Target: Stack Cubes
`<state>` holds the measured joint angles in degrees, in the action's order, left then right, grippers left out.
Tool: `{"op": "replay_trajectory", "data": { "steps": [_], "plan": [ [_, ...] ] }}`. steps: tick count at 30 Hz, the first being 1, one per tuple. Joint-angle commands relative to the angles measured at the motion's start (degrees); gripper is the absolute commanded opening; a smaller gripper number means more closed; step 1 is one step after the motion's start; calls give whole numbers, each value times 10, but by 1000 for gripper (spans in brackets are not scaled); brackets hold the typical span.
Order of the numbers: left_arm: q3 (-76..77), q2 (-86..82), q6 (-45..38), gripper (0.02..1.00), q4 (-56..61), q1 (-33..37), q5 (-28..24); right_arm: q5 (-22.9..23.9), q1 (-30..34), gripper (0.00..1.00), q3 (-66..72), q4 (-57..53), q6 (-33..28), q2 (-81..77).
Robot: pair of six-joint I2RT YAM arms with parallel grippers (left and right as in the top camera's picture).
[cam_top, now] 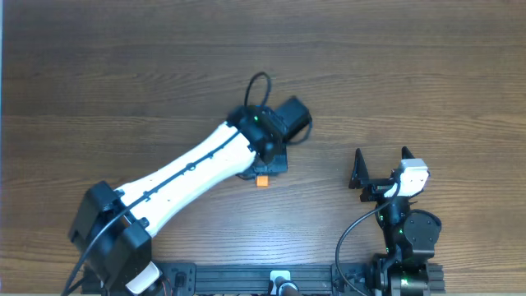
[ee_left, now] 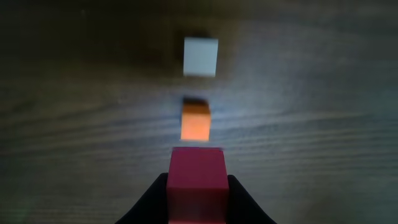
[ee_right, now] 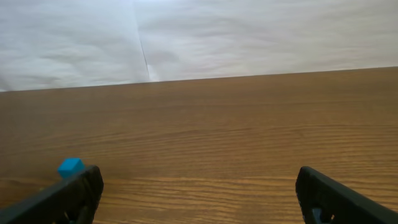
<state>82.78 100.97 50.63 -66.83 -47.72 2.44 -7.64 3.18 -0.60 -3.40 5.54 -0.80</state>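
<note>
My left gripper (ee_left: 198, 190) is shut on a red cube (ee_left: 198, 177) and hangs lifted over the wooden table. Beyond the red cube an orange cube (ee_left: 195, 121) lies on the wood, and a white cube (ee_left: 201, 56) lies farther on in the same line. From above, the left gripper (cam_top: 265, 158) is at the table's middle, with the orange cube (cam_top: 262, 181) peeking out just beside it. My right gripper (cam_top: 382, 168) stands open and holds nothing at the right. Its wrist view shows a small blue cube (ee_right: 70, 167) next to one finger (ee_right: 81, 190).
The wooden table (cam_top: 123, 74) spreads wide around both arms. A pale wall (ee_right: 249, 37) rises behind its far edge. The left arm's white link (cam_top: 189, 177) slants across the lower left of the table.
</note>
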Motion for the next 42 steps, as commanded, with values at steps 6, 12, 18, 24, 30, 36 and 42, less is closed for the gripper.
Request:
{"op": "replay_trajectory", "data": {
  "steps": [6, 12, 18, 24, 30, 36, 42],
  "plan": [
    [39, 45, -54, 38, -1, 45, 0, -4, -3, 991, 3, -2, -5, 5],
    [39, 82, -74, 38, 18, 49, 0, -4, -3, 989, 3, -2, -5, 5],
    [39, 102, -80, 36, 46, 49, -4, -4, -3, 991, 3, -2, -5, 5],
    [39, 124, -80, 38, 59, 49, -4, -4, -3, 991, 3, -2, -5, 5],
    [39, 127, -80, 38, 60, 49, -4, -4, -3, 993, 3, -2, -5, 5],
    [38, 133, -80, 40, 65, 49, -4, -4, -3, 991, 3, -2, -5, 5],
    [38, 135, -80, 40, 68, 50, -3, -4, -3, 991, 3, -2, -5, 5]
  ]
}}
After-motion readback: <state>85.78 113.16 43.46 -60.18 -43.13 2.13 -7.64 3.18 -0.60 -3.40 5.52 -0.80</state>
